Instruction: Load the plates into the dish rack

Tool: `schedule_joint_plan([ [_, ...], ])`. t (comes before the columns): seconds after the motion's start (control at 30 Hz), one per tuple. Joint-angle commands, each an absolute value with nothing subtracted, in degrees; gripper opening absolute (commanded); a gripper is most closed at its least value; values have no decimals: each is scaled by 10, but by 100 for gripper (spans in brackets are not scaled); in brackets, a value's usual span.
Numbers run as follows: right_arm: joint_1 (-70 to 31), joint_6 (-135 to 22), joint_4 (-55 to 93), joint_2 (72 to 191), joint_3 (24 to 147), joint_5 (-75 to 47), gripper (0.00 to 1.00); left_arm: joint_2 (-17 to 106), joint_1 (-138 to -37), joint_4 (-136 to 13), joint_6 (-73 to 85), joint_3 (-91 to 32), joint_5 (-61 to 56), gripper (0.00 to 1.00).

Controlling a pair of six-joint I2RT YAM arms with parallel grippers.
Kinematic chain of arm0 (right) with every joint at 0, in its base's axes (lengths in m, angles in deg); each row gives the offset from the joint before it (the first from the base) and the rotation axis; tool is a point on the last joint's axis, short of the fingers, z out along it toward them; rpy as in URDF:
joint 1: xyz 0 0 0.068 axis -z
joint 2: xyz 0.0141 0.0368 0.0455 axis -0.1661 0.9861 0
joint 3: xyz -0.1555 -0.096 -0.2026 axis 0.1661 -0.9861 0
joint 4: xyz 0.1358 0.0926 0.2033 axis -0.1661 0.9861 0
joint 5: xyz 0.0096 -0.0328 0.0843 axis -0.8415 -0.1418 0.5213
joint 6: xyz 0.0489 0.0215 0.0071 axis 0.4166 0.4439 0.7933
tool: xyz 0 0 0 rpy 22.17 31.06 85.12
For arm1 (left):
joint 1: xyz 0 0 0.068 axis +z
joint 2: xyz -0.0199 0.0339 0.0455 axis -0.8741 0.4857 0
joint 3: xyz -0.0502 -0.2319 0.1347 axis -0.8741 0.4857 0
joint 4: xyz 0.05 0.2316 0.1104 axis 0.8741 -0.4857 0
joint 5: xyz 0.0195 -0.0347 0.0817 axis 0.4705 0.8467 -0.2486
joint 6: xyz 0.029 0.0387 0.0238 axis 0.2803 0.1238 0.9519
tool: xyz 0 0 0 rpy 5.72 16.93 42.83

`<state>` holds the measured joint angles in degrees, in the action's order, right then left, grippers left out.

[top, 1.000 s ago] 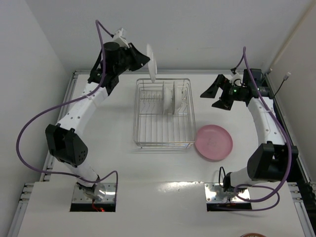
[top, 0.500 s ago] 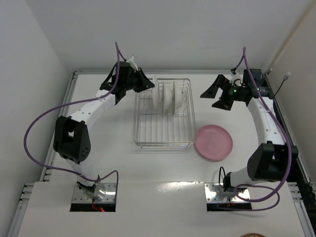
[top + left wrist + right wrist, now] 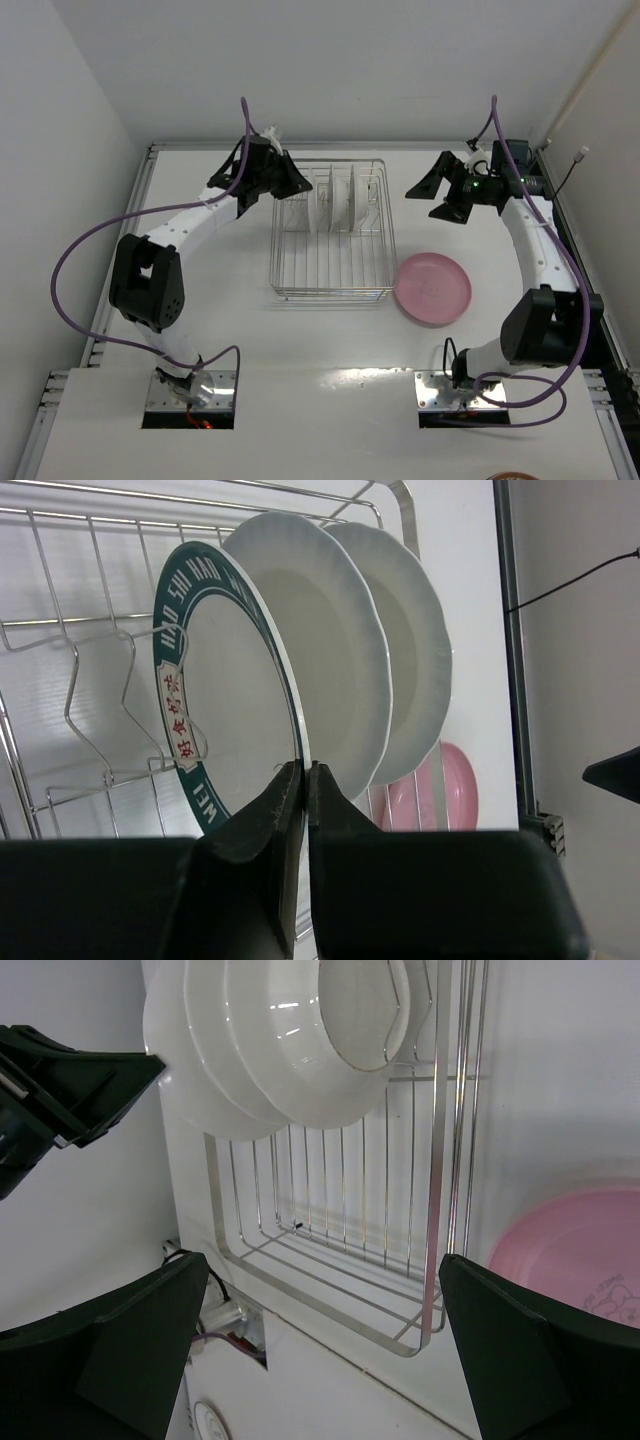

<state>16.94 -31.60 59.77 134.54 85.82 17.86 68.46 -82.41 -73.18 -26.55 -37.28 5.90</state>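
Note:
The silver wire dish rack (image 3: 330, 270) stands mid-table. Two plain white plates (image 3: 333, 200) (image 3: 352, 200) stand upright in its slots. My left gripper (image 3: 298, 188) is shut on the rim of the blue-lettered plate (image 3: 312, 205), which stands upright in the rack just left of them. In the left wrist view my gripper (image 3: 305, 770) pinches that plate's (image 3: 225, 710) edge, with the white plates (image 3: 340, 680) behind. The pink plate (image 3: 433, 288) lies flat on the table right of the rack. My right gripper (image 3: 432, 192) is open and empty, in the air right of the rack.
The right wrist view shows the rack's wire side (image 3: 435, 1210), the standing plates (image 3: 300, 1040) and the pink plate's edge (image 3: 570, 1250). White walls close the table on the left and back. Arm bases sit at the near edge.
My left arm has come down from above the rack's back left corner, lowering the blue-lettered plate into a slot beside the white plates. The right arm has not moved.

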Motion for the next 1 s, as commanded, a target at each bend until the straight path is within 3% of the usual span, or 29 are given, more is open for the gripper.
schedule_joint_plan([
  [0.0,170,-317,582,1348,863,188,100,674,-829,-711,-265,-394,54,0],
  [0.13,170,-317,582,1348,863,188,100,685,-829,-700,-265,-411,74,6],
  [0.37,170,-317,582,1353,873,188,100,706,-834,-683,-270,-440,93,34],
  [0.53,170,-317,587,1353,873,188,100,706,-841,-678,-270,-452,104,49],
  [0.73,170,-335,626,1353,894,127,100,698,-841,-689,-265,-469,104,51],
  [0.87,176,-364,730,1348,928,-78,100,669,-820,-710,-252,-469,81,51],
  [0.97,186,-364,778,1348,919,-149,100,636,-801,-730,-236,-441,50,51],
])
